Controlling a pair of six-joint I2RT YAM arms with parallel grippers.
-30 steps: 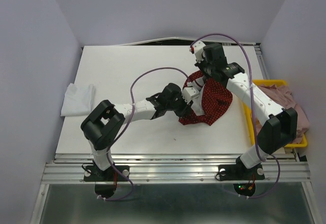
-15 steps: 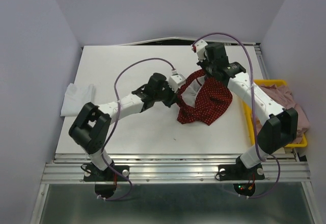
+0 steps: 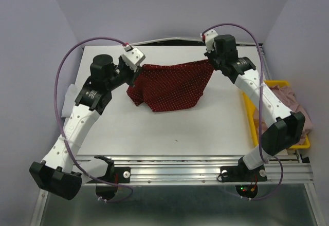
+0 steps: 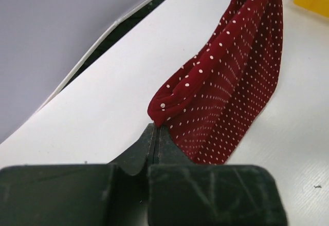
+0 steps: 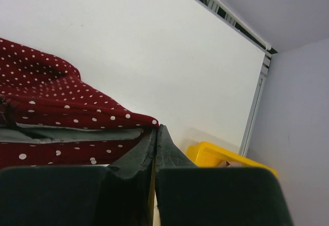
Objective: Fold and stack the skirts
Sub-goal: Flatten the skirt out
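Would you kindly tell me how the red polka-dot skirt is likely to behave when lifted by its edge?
Probably floppy: the red skirt hangs in soft folds between the left gripper and right gripper, keeping no shape. Likely light, since two small pinches hold it up. It might slip, as each shut gripper holds only a thin bit of edge.

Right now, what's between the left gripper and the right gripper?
In the top view, the red polka-dot skirt spans from the left gripper to the right gripper, a corner pinched in each.
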